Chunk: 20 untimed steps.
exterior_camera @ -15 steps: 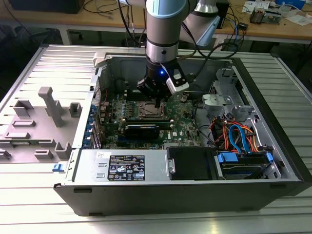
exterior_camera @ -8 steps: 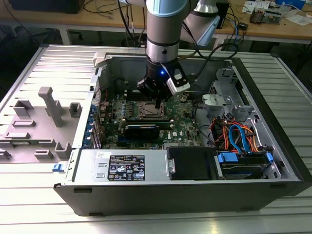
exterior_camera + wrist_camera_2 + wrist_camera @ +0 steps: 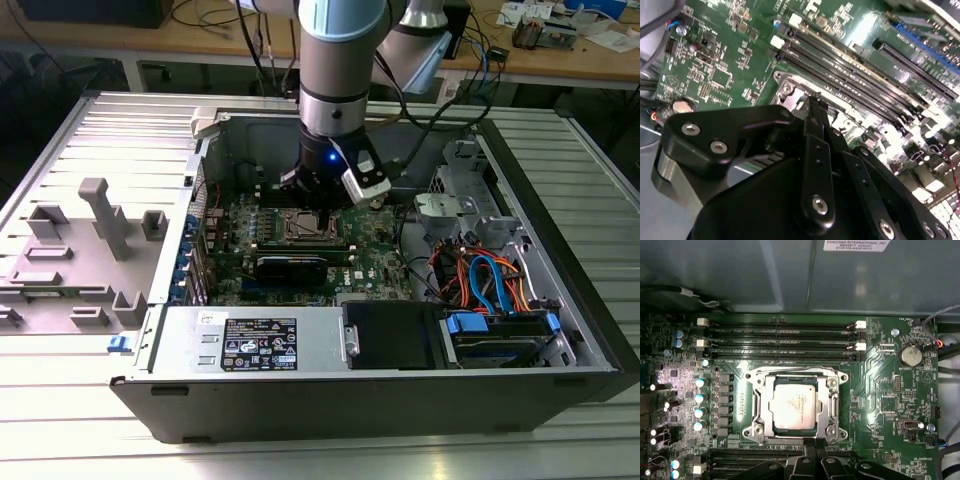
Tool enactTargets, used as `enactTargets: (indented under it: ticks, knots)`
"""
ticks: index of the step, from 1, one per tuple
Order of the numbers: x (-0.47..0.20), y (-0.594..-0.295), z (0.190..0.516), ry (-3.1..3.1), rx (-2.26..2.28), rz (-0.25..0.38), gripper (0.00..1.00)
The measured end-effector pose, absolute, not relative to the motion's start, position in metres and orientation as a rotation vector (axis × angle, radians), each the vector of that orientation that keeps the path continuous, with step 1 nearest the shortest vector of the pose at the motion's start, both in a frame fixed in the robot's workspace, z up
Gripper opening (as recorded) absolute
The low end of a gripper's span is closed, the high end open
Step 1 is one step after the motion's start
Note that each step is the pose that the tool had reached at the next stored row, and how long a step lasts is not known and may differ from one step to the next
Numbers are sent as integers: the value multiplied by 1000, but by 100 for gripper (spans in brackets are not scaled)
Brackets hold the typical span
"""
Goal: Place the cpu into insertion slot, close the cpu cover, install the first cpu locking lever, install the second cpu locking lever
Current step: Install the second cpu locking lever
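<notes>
While the gripper (image 3: 815, 447) is hanging just over the edge of the socket (image 3: 796, 407), its two black fingertips are pressed together with nothing between them, so you are looking at a clenched, empty tool. In the second wrist view the same fingertips (image 3: 816, 107) are meeting in one narrow point right at the socket's metal rim.

The chip (image 3: 794, 406) is already sitting inside the socket, silvery top facing up, flat and square to the rim. The cover (image 3: 829, 397) appears to be lying down around the chip as a thin metal frame, though you cannot tell from here whether it is latched. The memory slots (image 3: 780, 337) are running along both sides of the socket, and the coin battery (image 3: 910, 355) is lying well apart from the socket. In the exterior view the arm is standing over the socket (image 3: 303, 226) inside the open computer case (image 3: 560, 330).

Judging by its look, you are dealing with a light, stiff, slick little plate that is fragile underneath, so it is better taken by its edges than by its face. The cover is likely thin, springy sheet metal: push on its solid border, never through the window. I cannot make out the locking levers clearly enough to say how they are lying.
</notes>
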<state>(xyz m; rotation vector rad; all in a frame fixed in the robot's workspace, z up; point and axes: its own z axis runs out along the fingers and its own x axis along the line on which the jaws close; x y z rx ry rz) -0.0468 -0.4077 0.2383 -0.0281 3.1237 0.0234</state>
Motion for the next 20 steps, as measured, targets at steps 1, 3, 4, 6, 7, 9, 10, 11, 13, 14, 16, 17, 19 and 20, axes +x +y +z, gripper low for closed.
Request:
enactTargets:
  ticks: [1,3,4,6,7,9,10,11,13,14,16,17,19,20]
  knots:
    - [-47,-408,240,3124,-28,24,11]
    - [-47,-410,243,3124,-29,24,11]
    - [-50,-413,243,3124,-28,24,11]
    - [-59,-415,243,3123,-28,24,11]
    - [-59,-415,243,3123,-28,24,11]
    - [-59,-415,243,3123,-28,24,11]
    - [-60,-414,243,3123,-28,24,11]
    - [-61,-414,243,3123,-28,23,11]
    - [-61,-414,243,3123,-28,23,11]
    - [-61,-415,243,3123,-28,23,11]
    - [-61,-422,242,3123,-29,25,11]
    - [-61,-422,242,3123,-32,24,11]
    - [-62,-422,242,3123,-39,25,11]
    - [-65,-422,242,3124,-40,26,11]
